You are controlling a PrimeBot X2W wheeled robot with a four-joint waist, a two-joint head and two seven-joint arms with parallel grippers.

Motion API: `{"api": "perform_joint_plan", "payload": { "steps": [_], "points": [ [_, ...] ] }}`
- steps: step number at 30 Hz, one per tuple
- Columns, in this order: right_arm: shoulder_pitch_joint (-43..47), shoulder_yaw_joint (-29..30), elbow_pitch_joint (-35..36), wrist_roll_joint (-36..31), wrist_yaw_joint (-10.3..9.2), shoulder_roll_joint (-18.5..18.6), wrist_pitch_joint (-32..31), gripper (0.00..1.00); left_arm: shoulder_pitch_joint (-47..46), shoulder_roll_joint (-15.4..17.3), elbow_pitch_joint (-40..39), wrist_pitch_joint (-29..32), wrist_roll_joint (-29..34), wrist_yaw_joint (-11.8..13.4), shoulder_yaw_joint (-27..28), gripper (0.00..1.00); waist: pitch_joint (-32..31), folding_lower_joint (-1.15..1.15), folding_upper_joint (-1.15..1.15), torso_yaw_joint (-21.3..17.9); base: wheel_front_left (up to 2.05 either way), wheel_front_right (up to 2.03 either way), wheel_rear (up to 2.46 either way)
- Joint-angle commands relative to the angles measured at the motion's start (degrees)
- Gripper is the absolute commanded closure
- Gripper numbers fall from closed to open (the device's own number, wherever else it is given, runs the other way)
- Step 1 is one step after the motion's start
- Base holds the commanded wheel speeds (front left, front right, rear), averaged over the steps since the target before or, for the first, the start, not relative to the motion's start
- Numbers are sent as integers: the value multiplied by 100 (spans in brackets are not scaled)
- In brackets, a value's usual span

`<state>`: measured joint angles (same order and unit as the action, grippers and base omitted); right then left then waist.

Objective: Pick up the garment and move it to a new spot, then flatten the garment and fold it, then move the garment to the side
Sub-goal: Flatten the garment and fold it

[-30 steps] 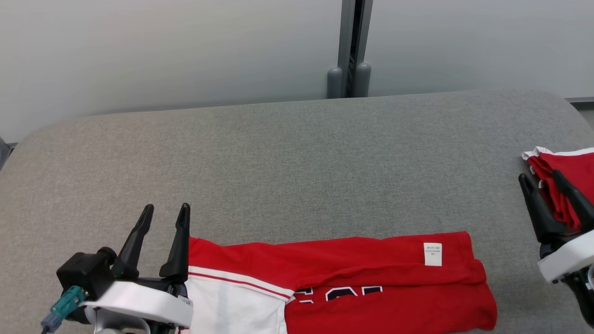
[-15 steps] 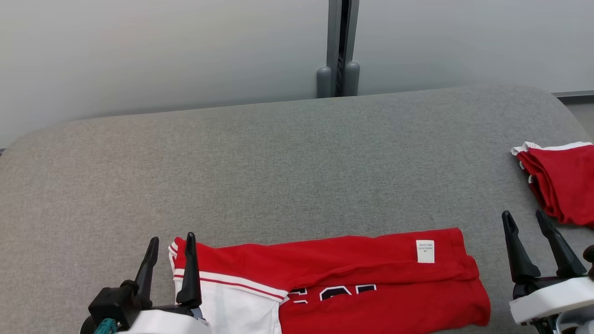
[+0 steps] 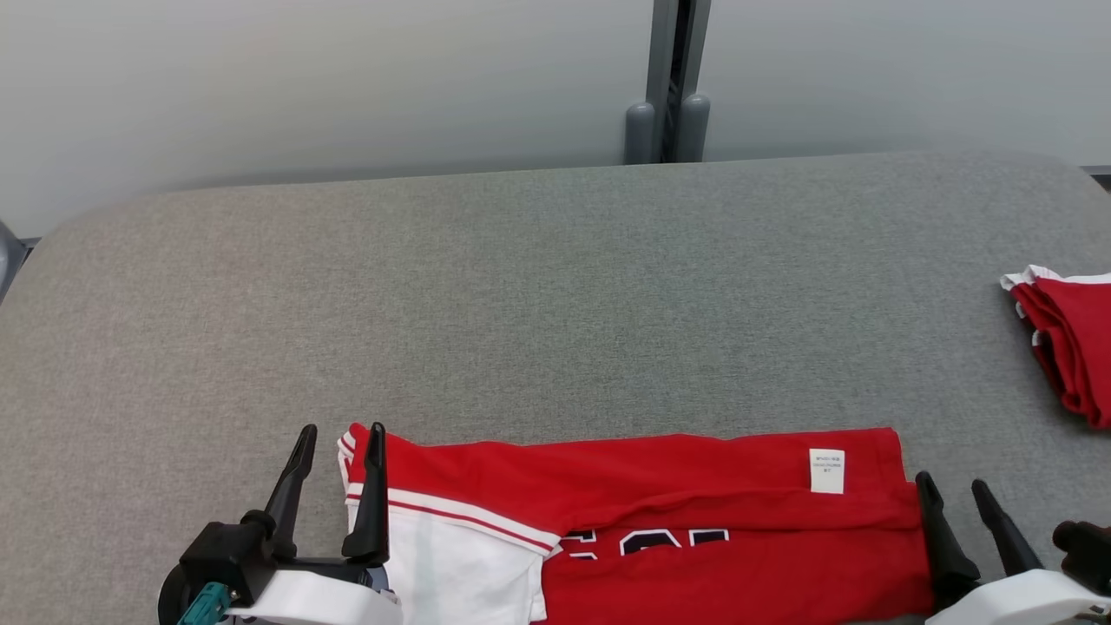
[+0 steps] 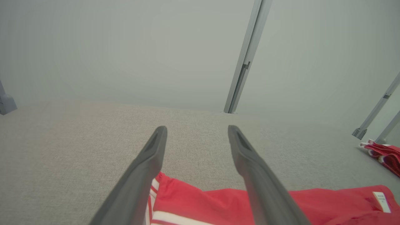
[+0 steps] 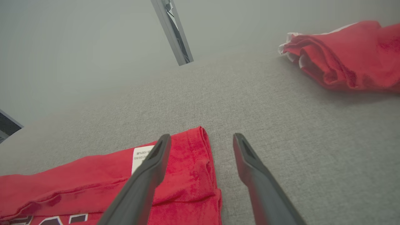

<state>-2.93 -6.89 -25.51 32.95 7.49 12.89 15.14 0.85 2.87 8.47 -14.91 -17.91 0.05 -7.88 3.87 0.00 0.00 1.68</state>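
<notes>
Red-and-white jersey (image 3: 660,512) lies folded on the grey tabletop (image 3: 521,286). Left gripper (image 3: 342,429) straddles its left edge, right gripper (image 3: 950,480) its right edge (both jaws spread, empty); another red garment (image 3: 1072,347) sits well right of it.

Left gripper (image 3: 341,429): jaws spread wide, holding nothing, long dark fingers pointing forward, angled slightly inward.
Right gripper (image 3: 950,480): jaws equally wide, empty, fingers tilted slightly inward too.
Wrists: both white-cuffed, held low.
</notes>
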Motion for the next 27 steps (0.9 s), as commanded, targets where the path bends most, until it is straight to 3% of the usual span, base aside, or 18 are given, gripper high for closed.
{"api": "perform_joint_plan", "payload": {
  "steps": [1, 13, 20, 27],
  "points": [
    [-93, -1, -219, 192, 0, -72, 6, 0, -70, 18, 21, -18, 24, -33, 5, 0, 48, 0, 0, 56, 0, 0, 0],
    [-337, -52, -1042, 1105, 0, -253, 5, 0, -104, 15, 31, -18, 95, -59, 29, 0, 115, 0, 0, 179, 0, 0, 0],
    [-441, -556, -1554, 1688, 0, -246, -5, 0, -123, 15, 18, -19, 137, -60, 26, 0, 133, 0, 0, 207, 0, 0, 0],
    [-590, -825, -1597, 2107, 0, -218, -10, 0, -126, 16, 35, -19, 173, -81, 28, 0, 133, 0, 0, 206, 0, 0, 0]
  ]
}}
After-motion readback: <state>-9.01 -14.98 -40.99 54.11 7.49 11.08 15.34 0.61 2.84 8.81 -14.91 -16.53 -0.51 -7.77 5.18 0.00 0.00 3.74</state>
